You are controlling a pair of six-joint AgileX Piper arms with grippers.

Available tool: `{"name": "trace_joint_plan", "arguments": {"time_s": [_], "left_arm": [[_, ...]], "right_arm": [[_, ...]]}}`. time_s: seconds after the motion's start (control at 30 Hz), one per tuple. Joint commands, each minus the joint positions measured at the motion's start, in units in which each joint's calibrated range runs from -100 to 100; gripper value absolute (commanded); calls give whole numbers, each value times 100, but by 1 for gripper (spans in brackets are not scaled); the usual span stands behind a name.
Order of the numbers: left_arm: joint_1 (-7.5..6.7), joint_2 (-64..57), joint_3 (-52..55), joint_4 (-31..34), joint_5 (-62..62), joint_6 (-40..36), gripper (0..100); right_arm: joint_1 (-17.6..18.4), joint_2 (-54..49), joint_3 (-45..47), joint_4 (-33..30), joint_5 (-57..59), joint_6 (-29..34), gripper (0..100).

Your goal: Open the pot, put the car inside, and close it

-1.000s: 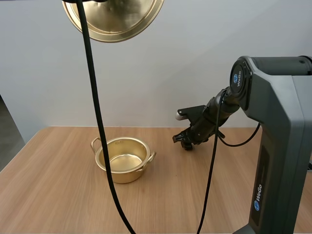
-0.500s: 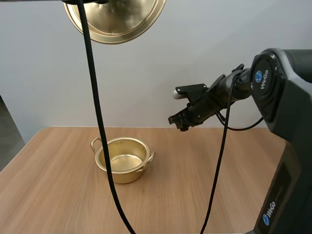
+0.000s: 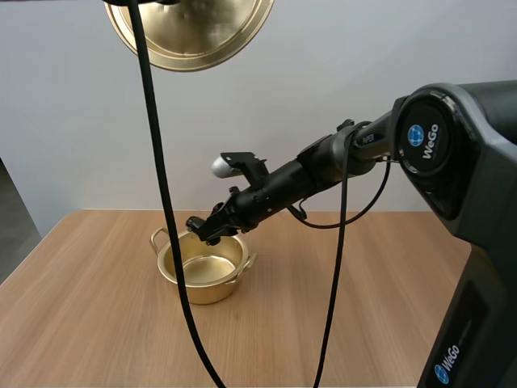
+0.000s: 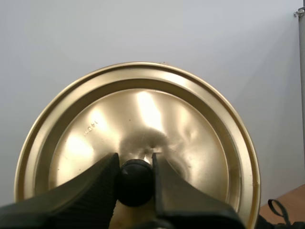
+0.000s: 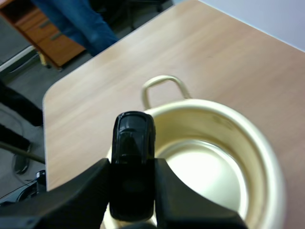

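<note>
The open gold pot (image 3: 203, 264) stands on the wooden table, its inside bare. My right gripper (image 3: 202, 228) hangs just above the pot's rim, shut on a small black toy car (image 5: 133, 162). From the right wrist the car sits pinched between the fingers, over the pot (image 5: 214, 162) near its looped handle. High up, the gold lid (image 3: 191, 31) hangs tilted with its knobbed top side facing out. My left gripper (image 4: 136, 179) is shut on the lid's black knob (image 4: 136, 181), with the lid (image 4: 143, 124) behind it.
The wooden table (image 3: 97, 323) stretches out bare to the left and front of the pot. My right arm's tall base (image 3: 477, 267) stands at the right edge. A person's legs (image 5: 76, 19) stand beyond the table's left edge.
My right gripper rose from the table at the right with the car, then swung left and down to just over the pot. The lid stays held up high.
</note>
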Motion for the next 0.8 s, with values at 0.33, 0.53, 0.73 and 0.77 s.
{"name": "trace_joint_plan", "arguments": {"time_s": [0.33,0.53,0.73,0.77], "left_arm": [[0,10,1,175,8,0,0],[0,83,1,570,41,0,0],[0,535,276,907,615,123,0],[0,687,343,932,876,195,0]], "right_arm": [[348,471,74,-1173,-2145,-69,64],[321,339,74,-923,-2184,-6,0],[-98,-489,74,-676,-2451,103,0],[-229,-668,74,-676,-2498,162,0]]}}
